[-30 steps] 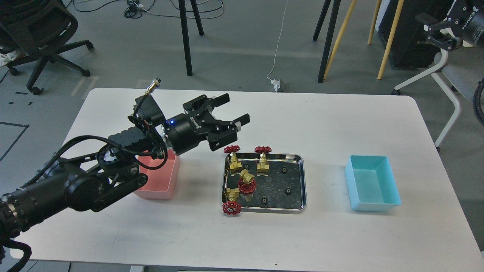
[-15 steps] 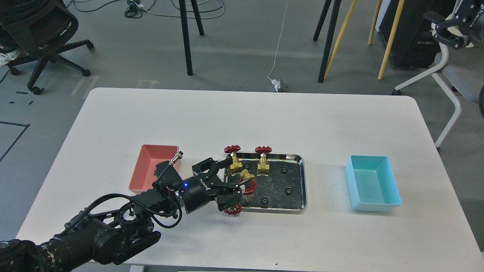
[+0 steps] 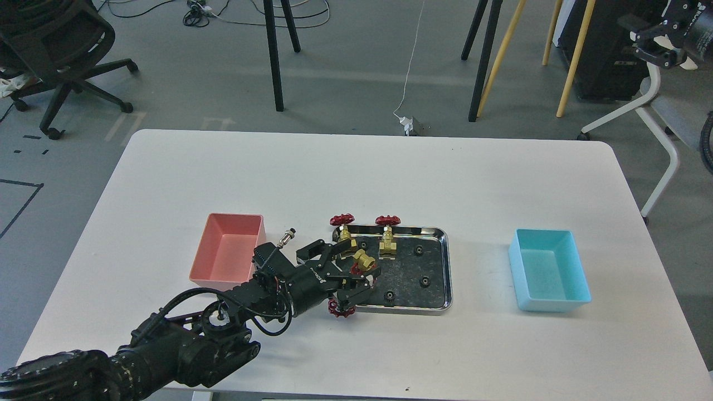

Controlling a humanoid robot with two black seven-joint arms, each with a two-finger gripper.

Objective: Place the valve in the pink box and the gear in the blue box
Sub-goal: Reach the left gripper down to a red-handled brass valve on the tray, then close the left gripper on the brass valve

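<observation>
Valve [image 3: 363, 260] sits tilted near the left end of the steel tray [image 3: 440, 278], just left of the frame's centre, brass body up and red wheel mostly hidden behind the left tool [image 3: 350, 266]. That tool reaches in from the lower left with its fingers spread on either side of the valve, so released, not clamped on it as far as I can see. Two more valves [image 3: 387, 234] stand along the tray's upper edge, and another red wheel [image 3: 340, 308] pokes out under the tool at the tray's lower left corner. A few tiny black gears [image 3: 424, 282] lie scattered on the tray's right half. Pink box [image 3: 228, 253] is just left of the tray on the white desk [image 3: 356, 178], blue box [image 3: 548, 270] well apart on the right. Right tool [image 3: 649, 42] is way up in the upper right corner, small and dark, can't tell if it's spread or clenched.
</observation>
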